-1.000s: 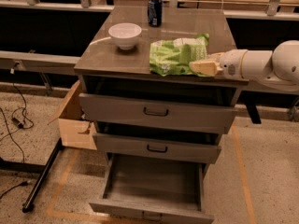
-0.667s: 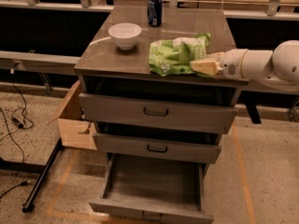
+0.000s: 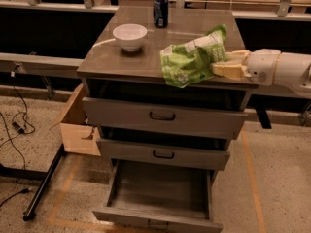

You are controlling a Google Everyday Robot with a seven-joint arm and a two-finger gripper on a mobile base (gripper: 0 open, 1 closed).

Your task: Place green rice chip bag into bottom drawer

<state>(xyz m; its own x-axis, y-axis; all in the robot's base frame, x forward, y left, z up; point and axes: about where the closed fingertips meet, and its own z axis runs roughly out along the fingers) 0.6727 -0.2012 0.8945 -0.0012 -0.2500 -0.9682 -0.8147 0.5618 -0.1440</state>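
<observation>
- Now the gripper (image 3: 217, 65) is hovering at the surface's (image 3: 131, 62) right edge, jaws seemingly clamping the bag's (image 3: 189, 62) right end.
- Bag is resting there, bottom drawer (image 3: 160, 191) standing open below.
- Lifting clear before lowering is looking wisest.

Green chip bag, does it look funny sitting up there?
A little. The green rice chip bag is crumpled and tilted, with one corner sticking up and its lower part hanging over the front edge of the cabinet top. The tool is at its right side. The bottom drawer is pulled out, with nothing seen inside.
</observation>
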